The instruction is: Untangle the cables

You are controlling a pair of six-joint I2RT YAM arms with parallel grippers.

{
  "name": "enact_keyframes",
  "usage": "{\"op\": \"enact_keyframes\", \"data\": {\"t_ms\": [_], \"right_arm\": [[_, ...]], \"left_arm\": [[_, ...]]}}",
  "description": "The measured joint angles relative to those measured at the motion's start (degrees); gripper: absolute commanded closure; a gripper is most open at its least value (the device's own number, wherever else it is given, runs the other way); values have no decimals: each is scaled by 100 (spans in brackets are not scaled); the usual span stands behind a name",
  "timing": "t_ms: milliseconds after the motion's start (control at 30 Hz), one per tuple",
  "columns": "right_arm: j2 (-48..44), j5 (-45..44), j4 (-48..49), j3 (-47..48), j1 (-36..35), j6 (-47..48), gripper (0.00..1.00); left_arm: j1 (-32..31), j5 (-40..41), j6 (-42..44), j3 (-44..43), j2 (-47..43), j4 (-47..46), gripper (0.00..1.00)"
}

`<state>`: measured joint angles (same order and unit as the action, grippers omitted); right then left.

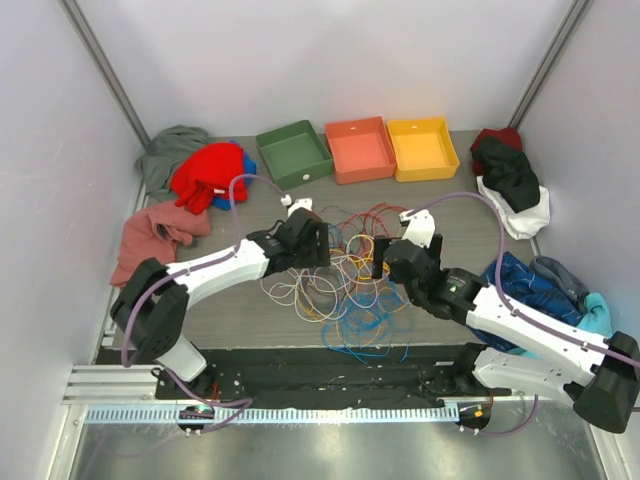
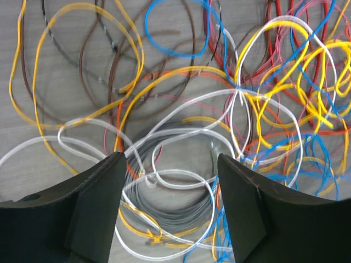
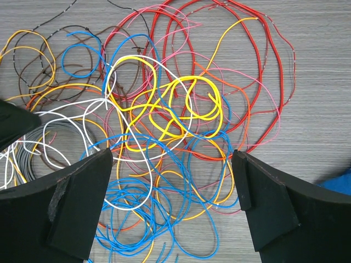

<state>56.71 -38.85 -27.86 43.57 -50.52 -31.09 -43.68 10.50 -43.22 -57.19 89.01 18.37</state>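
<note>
The cables (image 1: 345,275) lie in one loose tangle on the grey table between my two arms. My left gripper (image 1: 318,240) hovers at the tangle's left side, open. Under its jaws (image 2: 170,159) lie a grey coil (image 2: 181,205) and a white loop (image 2: 181,174), with nothing gripped. My right gripper (image 1: 383,255) hangs over the right side, wide open (image 3: 171,154). Below it are blue cables (image 3: 137,219), with bright yellow loops (image 3: 181,104) and red loops (image 3: 263,49) further out. Nothing is held.
Green (image 1: 294,152), orange (image 1: 360,148) and yellow (image 1: 423,147) bins stand in a row at the back. Clothes lie on both sides: red (image 1: 210,175) and pink (image 1: 150,235) on the left, black and white (image 1: 510,185) and blue (image 1: 535,285) on the right.
</note>
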Motion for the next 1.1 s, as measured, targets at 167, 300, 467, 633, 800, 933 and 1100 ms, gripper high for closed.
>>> {"op": "enact_keyframes", "data": {"t_ms": [167, 300, 467, 633, 800, 933, 1100], "right_arm": [[-190, -7, -7, -11, 0, -9, 1], [-310, -52, -4, -15, 0, -7, 1], [-264, -63, -4, -44, 0, -7, 1], [-221, -66, -4, -52, 0, -2, 1], [-221, -66, -7, -83, 0, 13, 1], [-221, -66, -7, -105, 0, 13, 1], [-221, -68, -4, -105, 0, 13, 2]], "left_arm": [[-55, 398, 407, -555, 557, 114, 30], [-55, 544, 634, -719, 776, 251, 30], [-57, 603, 800, -839, 951, 372, 31], [-57, 577, 922, -1095, 1346, 380, 39], [-57, 444, 940, -1152, 1663, 393, 66], [-57, 442, 946, -1152, 1679, 459, 83], [-57, 538, 946, -1134, 1471, 586, 100]]}}
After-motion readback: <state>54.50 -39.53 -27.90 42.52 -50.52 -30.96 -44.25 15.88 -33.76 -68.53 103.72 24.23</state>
